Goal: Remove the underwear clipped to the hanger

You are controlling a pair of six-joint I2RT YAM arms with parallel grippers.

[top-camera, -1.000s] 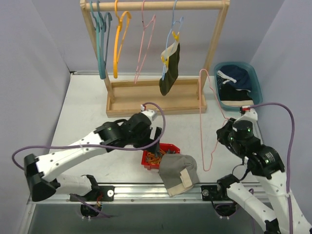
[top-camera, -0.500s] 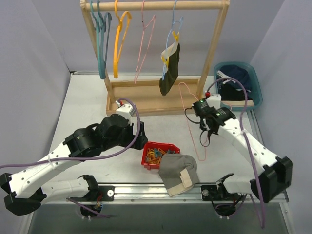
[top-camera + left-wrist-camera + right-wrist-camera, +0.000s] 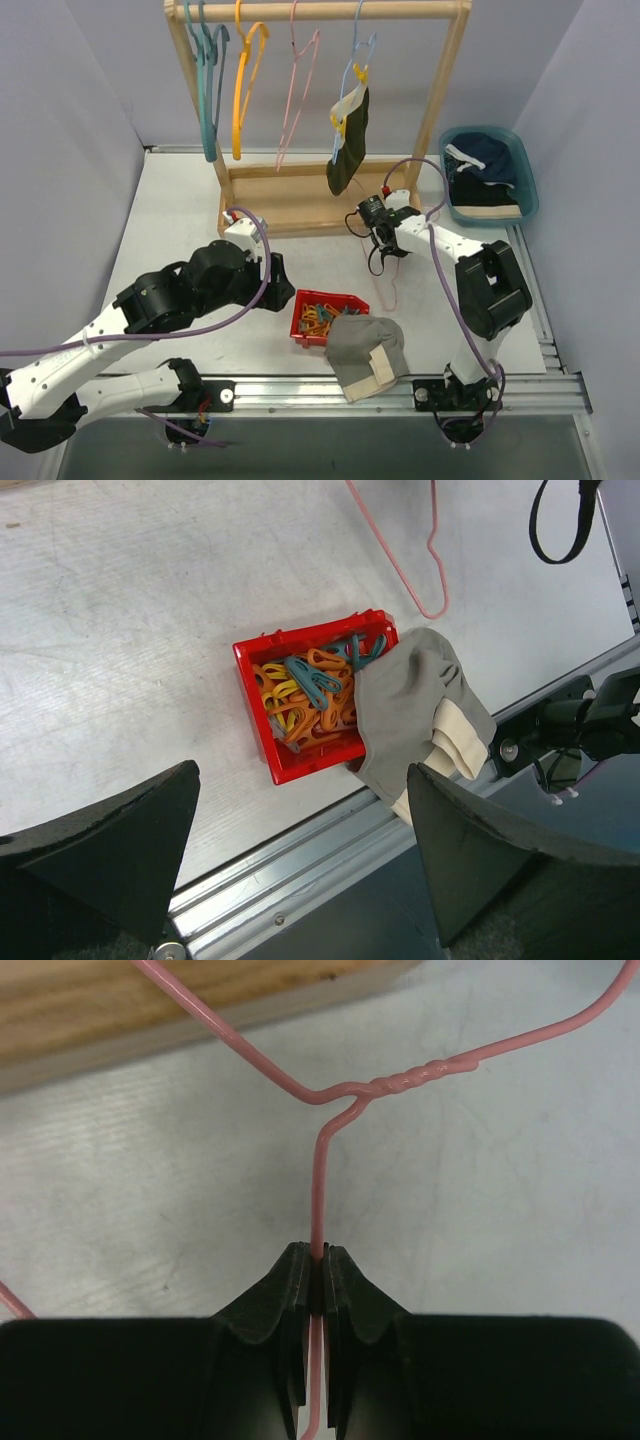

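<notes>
A dark olive-black brief point(image 3: 348, 140) hangs clipped to a blue hanger point(image 3: 360, 60) on the wooden rack. A grey-beige brief point(image 3: 366, 355) lies at the table's front, partly over the red bin; it also shows in the left wrist view point(image 3: 415, 715). A navy brief point(image 3: 487, 155) lies in the teal basket. My right gripper point(image 3: 380, 235) is shut on the wire of a bare pink hanger point(image 3: 320, 1180), held low over the table in front of the rack's base. My left gripper point(image 3: 276, 275) is open and empty, left of the red bin; its fingers point(image 3: 100, 850) stand wide apart.
A red bin point(image 3: 325, 315) full of orange, yellow and teal clips point(image 3: 305, 685) stands at front centre. The wooden rack point(image 3: 320, 10) carries teal, orange and pink bare hangers. A teal basket point(image 3: 528, 180) stands at the far right. A metal rail point(image 3: 320, 385) runs along the front edge.
My right arm has swung left and away with the pink hanger, from the front right to the rack's base. My left arm has drawn back left from the red bin.
</notes>
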